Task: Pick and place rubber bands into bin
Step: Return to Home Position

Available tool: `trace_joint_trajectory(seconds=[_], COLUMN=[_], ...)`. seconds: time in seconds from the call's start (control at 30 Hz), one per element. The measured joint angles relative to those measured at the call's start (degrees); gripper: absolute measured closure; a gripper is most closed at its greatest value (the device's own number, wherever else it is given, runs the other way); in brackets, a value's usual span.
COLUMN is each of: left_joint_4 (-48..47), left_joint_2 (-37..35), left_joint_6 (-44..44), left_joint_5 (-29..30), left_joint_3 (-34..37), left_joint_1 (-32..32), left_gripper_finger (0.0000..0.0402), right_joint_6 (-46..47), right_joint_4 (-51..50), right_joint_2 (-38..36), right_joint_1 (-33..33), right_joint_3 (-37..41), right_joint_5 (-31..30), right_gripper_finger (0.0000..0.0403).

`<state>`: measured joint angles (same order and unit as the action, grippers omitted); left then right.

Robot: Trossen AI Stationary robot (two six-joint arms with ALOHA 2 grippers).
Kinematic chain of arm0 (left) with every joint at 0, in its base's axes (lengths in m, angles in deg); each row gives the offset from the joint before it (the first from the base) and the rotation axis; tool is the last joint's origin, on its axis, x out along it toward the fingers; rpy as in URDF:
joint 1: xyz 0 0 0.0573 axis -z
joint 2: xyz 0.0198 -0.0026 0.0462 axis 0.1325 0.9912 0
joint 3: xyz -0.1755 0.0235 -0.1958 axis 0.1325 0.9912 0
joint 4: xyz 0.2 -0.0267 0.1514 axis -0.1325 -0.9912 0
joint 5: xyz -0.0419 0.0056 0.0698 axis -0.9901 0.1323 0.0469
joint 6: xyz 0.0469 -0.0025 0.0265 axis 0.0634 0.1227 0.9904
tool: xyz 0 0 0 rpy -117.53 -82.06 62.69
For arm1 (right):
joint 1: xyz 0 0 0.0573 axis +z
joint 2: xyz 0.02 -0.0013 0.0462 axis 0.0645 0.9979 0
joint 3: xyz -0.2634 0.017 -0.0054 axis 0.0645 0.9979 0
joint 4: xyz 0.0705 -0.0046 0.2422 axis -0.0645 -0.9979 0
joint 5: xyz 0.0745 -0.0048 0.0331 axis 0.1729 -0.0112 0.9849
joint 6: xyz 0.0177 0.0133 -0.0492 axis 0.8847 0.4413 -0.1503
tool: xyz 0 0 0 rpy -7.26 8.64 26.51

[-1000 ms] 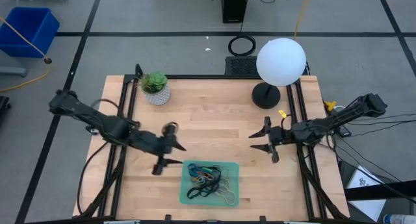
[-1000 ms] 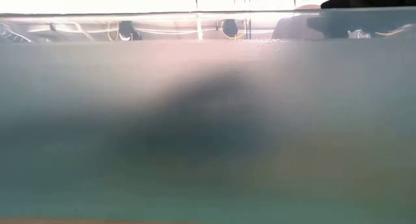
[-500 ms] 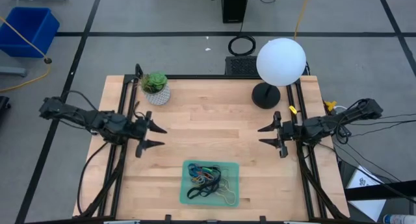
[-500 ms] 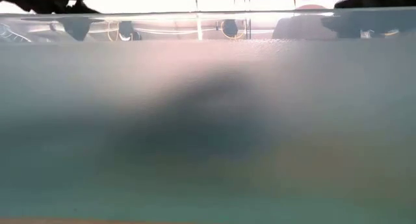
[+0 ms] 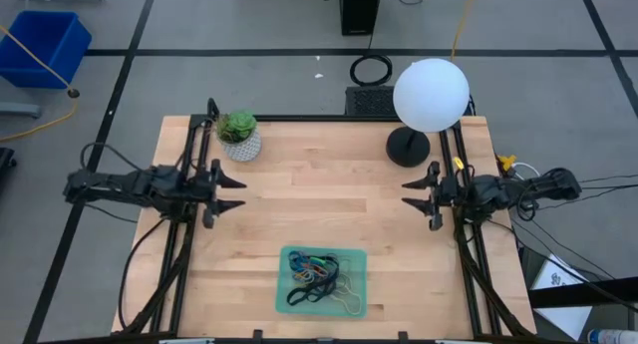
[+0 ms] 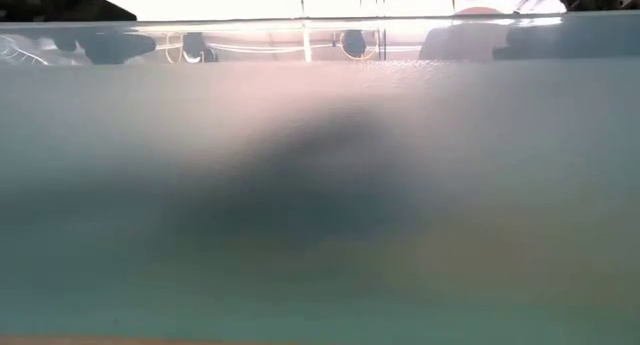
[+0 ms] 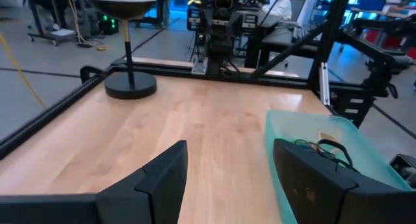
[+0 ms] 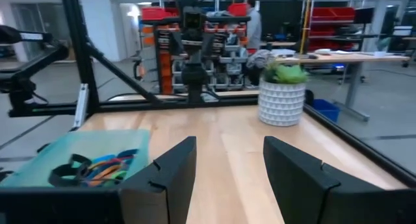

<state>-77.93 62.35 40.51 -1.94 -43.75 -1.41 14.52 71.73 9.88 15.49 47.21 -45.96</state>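
The translucent green bin (image 5: 355, 284) stands near the table's front edge, a little right of centre, with a pile of rubber bands (image 5: 317, 272) in black, blue, orange and yellow lying in it. The bin also shows in the left wrist view (image 7: 286, 134) and the right wrist view (image 8: 123, 141), the bands too (image 8: 97, 169). My left gripper (image 5: 232, 192) is open and empty over the table's left edge, pointing right. My right gripper (image 5: 417, 194) is open and empty over the table's right edge, pointing left. The bin's wall (image 6: 320, 205) fills the low view.
A potted plant in a white pot (image 5: 239, 135) stands at the far left. A lamp with a white globe (image 5: 431, 93) and a black base (image 5: 407, 147) stands at the far right. Bare wood (image 5: 329, 199) lies between the grippers.
My left gripper has drawn back from beside the bin toward the table's left edge and a little toward the far edge, staying open and empty. My right gripper has drawn back toward the table's right edge, also open. The bands and bin have stayed put.
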Motion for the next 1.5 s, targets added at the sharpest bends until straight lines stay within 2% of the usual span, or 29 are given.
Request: trace_joint_trajectory(seconds=[0.27, 0.5, 0.6, 0.7, 0.77, 1.17, 1.5], left_joint_4=[-1.94, -2.43, -2.05, 0.04, 2.50, 11.76, 19.92], left_joint_2=[-1.83, -2.26, -2.29, -2.06, -2.07, -2.07, -2.07], left_joint_6=[1.28, 2.12, 1.46, 1.21, 1.18, -0.63, -1.14], left_joint_5=[-1.43, -1.65, -4.13, -8.81, -9.75, -9.78, -9.56], left_joint_3=[0.00, 0.00, 0.00, 0.37, 1.68, 10.17, 17.08], left_joint_1=[-4.53, -9.12, -10.93, -11.68, -11.76, -11.76, -11.76], left_gripper_finger=[0.0167, 0.0167, 0.0167, 0.0167, 0.0167, 0.0167, 0.0167], right_joint_6=[0.00, 0.51, 1.65, 2.49, 2.63, 3.04, 4.12], right_joint_4=[-8.56, -9.65, -9.29, -9.34, -8.84, 1.70, 1.33], right_joint_2=[-8.70, -8.62, -8.63, -8.61, -8.63, -8.63, -8.61], right_joint_1=[-7.86, -13.18, -14.53, -14.85, -14.85, -14.82, -14.82], right_joint_3=[0.02, -0.09, 0.05, 0.93, 1.90, 8.11, 8.44], right_joint_5=[6.54, 9.47, 12.04, 12.02, 12.01, 14.95, 14.96], right_gripper_finger=[0.0231, 0.0228, 0.0231, 0.0231, 0.0229, 0.0230, 0.0231])
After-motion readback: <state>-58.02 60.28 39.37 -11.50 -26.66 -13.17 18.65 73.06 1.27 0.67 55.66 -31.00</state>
